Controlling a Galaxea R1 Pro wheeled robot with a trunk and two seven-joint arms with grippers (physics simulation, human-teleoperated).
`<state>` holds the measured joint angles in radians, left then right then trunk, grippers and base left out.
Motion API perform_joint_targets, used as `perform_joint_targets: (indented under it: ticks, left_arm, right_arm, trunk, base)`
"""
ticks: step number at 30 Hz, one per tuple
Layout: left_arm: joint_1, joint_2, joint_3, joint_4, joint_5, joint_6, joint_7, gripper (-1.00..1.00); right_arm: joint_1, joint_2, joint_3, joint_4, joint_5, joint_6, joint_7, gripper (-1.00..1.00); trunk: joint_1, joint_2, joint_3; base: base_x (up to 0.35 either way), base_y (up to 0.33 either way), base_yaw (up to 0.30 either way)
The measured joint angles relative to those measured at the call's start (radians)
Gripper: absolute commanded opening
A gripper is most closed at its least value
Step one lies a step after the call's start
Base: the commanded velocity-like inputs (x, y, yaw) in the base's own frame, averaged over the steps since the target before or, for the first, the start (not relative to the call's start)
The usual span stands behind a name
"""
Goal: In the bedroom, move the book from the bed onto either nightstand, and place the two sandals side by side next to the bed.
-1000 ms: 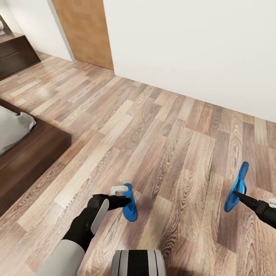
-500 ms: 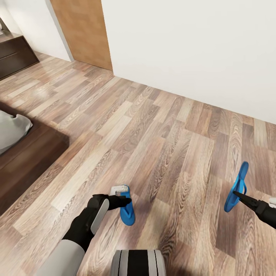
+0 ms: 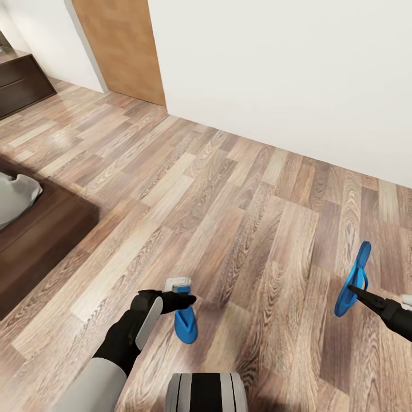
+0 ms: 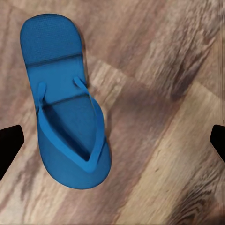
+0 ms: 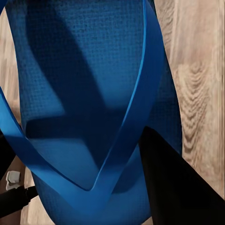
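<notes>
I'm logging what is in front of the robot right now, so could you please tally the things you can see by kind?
Blue sandals: 2, one flat on the floor under the left gripper at, one held by the right gripper at
Beds: 1
Dark dressers: 1
Wooden doors: 1
Total: 5

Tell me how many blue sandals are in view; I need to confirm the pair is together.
2. One bright blue flat flip-flop lies on the wood-plank floor below the open left hand. The other blue flip-flop hangs tilted in the right hand, well apart.
</notes>
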<state>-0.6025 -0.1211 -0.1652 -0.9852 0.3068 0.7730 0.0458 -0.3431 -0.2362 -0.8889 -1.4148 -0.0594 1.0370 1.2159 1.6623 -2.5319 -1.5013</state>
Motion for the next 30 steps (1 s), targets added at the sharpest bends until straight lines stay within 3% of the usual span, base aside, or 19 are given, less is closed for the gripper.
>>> perform_joint_targets:
  ticks: [30]
  left_arm:
    - [0.0, 0.001, 0.002, 0.0, -0.003, 0.0, 0.001, 1.0]
  right_arm:
    - [0.0, 0.0, 0.001, 0.001, 0.0, 0.0, 0.0, -1.0]
  trunk:
    - [0.0, 0.0, 0.0]
  base:
    - [-0.048, -0.012, 0.0]
